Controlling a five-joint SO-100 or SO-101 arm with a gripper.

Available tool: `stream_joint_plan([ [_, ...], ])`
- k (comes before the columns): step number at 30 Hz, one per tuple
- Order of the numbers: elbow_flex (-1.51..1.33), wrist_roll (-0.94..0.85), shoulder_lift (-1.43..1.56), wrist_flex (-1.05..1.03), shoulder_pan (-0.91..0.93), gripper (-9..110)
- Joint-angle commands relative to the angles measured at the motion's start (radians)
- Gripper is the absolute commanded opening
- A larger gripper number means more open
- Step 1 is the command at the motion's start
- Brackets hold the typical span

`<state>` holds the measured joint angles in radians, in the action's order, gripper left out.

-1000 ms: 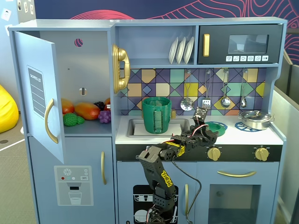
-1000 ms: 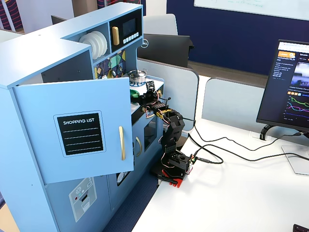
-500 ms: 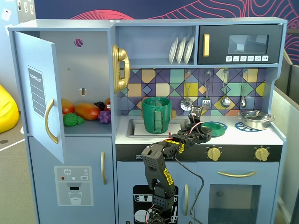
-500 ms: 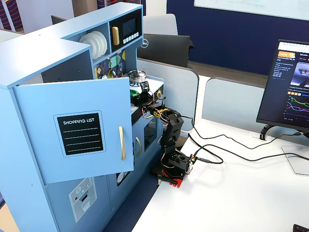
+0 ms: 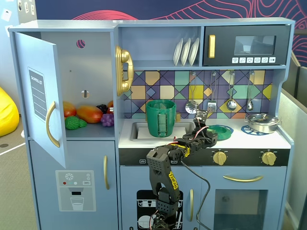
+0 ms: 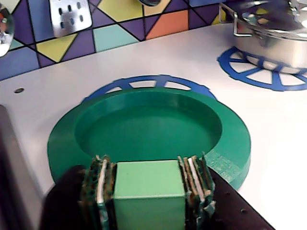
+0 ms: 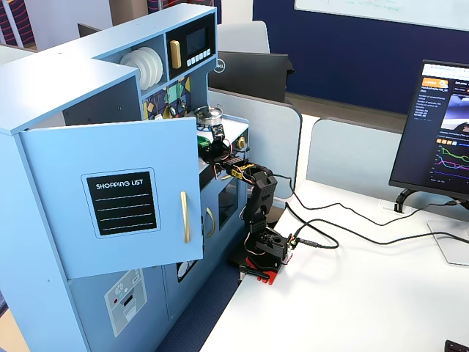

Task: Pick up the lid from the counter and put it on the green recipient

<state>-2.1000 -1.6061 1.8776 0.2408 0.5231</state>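
The lid (image 6: 144, 127) is a round green disc with a sunken middle. It lies flat on the white counter over a blue spoked burner print, and it also shows in a fixed view (image 5: 220, 130). My gripper (image 6: 148, 165) is shut on the lid's lighter green strap handle (image 6: 148, 191) at the near rim, one pad on each side. In a fixed view my gripper (image 5: 209, 134) reaches over the counter's front edge. The green recipient (image 5: 161, 118) stands upright in the sink, left of the lid, with its strap handle facing front. The open door hides it in the other fixed view.
A shiny silver pan (image 5: 262, 122) sits on the right burner print, and it also shows in the wrist view (image 6: 273, 28). Utensils (image 5: 211, 98) hang on the tiled back wall. The fridge door (image 5: 41, 96) stands open at left. A monitor (image 7: 438, 132) and cables lie on the desk.
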Motion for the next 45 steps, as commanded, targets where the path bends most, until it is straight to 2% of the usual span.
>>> stream_joint_plan([
  [1, 0.060, 0.015, 0.005, 0.063, -0.032, 0],
  [9, 0.049, 0.021, 0.015, 0.123, -0.032, 0],
  [15, 0.150, 0.041, 0.063, 0.100, -0.018, 0],
  [22, 0.371, 0.072, 0.161, -0.140, -0.061, 0],
  [26, 0.503, 0.069, 0.206, -0.354, -0.130, 0],
  [30, 0.595, 0.035, 0.235, -0.482, -0.236, 0],
  [38, 0.690, -0.049, 0.219, -0.566, -0.430, 0],
  [45, 0.658, -0.086, 0.216, -0.575, -0.489, 0],
])
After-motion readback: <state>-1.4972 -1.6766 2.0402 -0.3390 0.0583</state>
